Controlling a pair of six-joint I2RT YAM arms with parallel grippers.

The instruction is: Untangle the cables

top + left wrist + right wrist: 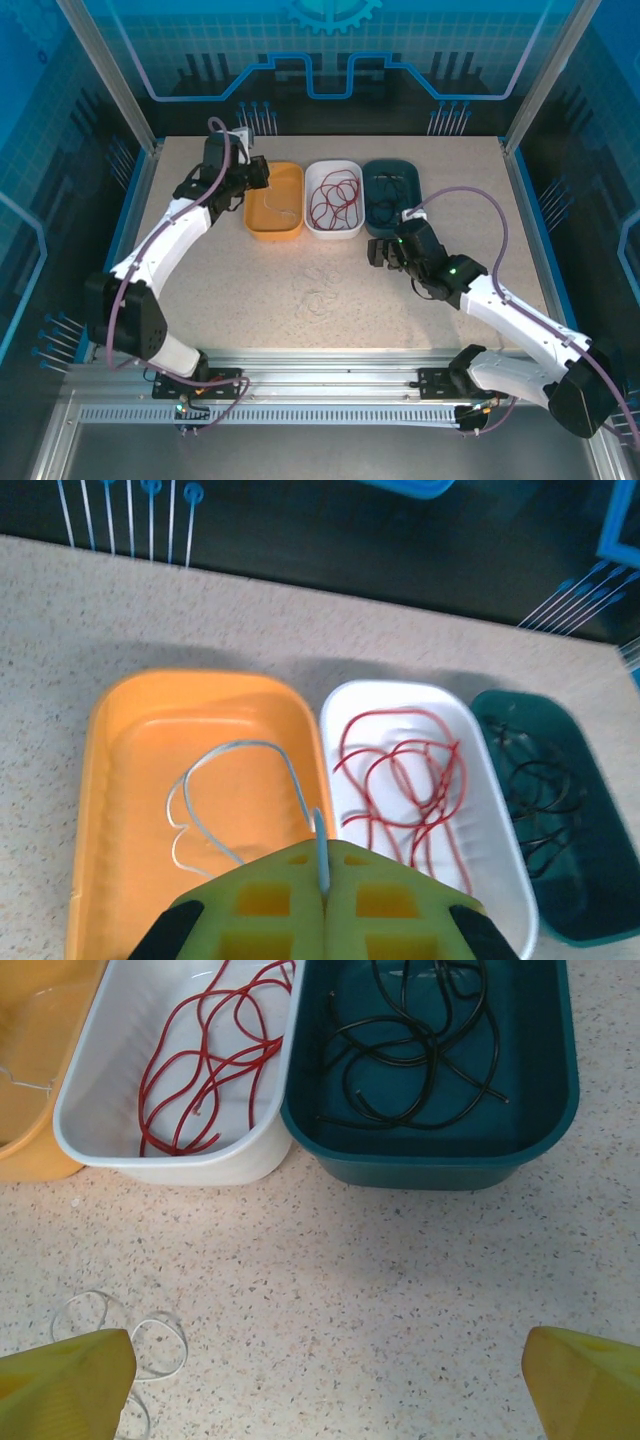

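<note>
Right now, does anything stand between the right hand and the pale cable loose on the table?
Nothing visible does. The open right hand hangs over bare table; the pale cable lies uncovered beside one finger.

You lose the pale cable [245, 744] where it slips between the left hand [322, 865]'s fingers [270, 900]. At your right wrist, the orange tray [30, 1080] runs off the left edge, and a second pale cable [184, 1352] on the table [400, 1280] vanishes behind the right hand [320, 1390]'s finger [70, 1380].

No text, label, brand or number can be read anywhere.
</note>
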